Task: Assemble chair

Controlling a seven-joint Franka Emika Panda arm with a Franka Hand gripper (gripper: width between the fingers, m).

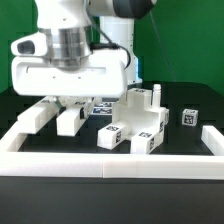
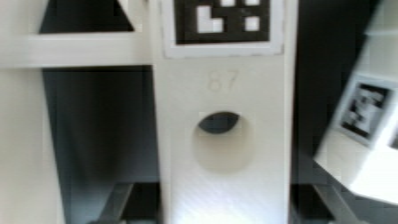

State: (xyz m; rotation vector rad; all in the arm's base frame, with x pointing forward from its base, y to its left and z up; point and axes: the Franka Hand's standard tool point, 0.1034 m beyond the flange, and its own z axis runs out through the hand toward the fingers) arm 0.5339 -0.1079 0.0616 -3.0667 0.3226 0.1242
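Note:
My gripper [image 1: 72, 103] is low over the table at the exterior view's left. In the wrist view a long flat white chair piece [image 2: 222, 150] with a round dark hole and a square tag at its far end lies between the fingers [image 2: 135, 203] of my gripper [image 2: 222, 208]. Both dark pads meet its side edges, so the jaws stand shut on it. The same piece [image 1: 70, 121] shows under the hand. A partly joined chair block [image 1: 140, 108] stands to the exterior view's right, with two tagged legs [image 1: 115, 136] in front of it.
Another white bar, joined to the held piece by a crossbar, lies at the exterior view's left of the hand. A small tagged part [image 1: 188, 117] sits far right. The low white border wall [image 1: 110, 160] runs along the front and sides. A tagged white part [image 2: 365, 115] lies close beside the held piece.

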